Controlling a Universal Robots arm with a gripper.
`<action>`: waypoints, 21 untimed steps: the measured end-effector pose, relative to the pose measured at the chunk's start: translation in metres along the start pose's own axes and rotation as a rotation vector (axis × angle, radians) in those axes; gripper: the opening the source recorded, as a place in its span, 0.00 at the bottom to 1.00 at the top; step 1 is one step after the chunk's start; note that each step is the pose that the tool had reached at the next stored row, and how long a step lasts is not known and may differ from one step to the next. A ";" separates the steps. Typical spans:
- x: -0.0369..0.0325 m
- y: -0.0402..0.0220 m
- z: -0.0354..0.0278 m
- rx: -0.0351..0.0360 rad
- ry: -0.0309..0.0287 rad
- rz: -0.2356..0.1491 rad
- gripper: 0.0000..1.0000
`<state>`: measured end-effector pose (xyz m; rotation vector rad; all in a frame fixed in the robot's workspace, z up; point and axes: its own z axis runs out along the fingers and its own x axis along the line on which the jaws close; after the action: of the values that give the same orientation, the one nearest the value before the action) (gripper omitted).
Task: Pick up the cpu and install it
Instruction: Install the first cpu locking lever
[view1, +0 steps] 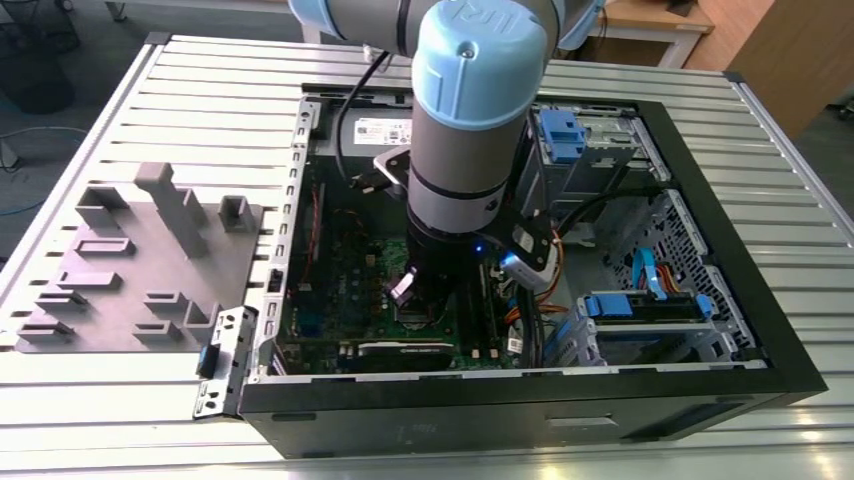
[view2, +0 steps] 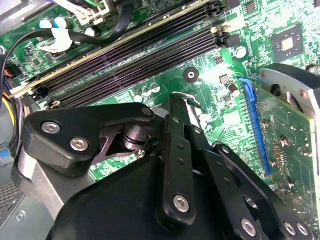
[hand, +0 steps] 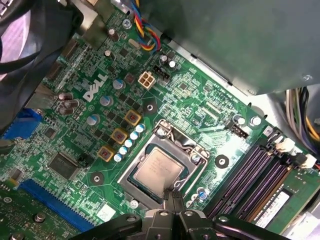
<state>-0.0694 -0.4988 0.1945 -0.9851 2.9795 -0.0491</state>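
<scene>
Ribbed metal surface (view1: 160, 90) carries an open computer case (view1: 721, 290), with a grey moulded tray (view1: 120, 270) at the exterior view's left.

Near, first wrist view: jaws drawn together to a narrow tip, gripper (hand: 171, 196) holding nothing that can be seen.

Just beyond the tip: cpu (hand: 159, 170), lying flat and seated in its socket frame (hand: 192, 145) on the green board (hand: 75, 115). Tip stands over the chip's near edge; contact cannot be told.

Farther: memory slots (hand: 260, 175) beside the socket.
</scene>
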 end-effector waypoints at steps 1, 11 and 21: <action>0.0000 -0.0001 0.0004 0.0000 0.0001 0.000 0.11; -0.0017 -0.0028 0.0030 0.0001 0.0005 0.006 0.11; -0.0080 -0.0074 0.0068 0.0000 -0.0002 0.006 0.11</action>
<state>-0.0584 -0.5001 0.1878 -0.9754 2.9824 -0.0490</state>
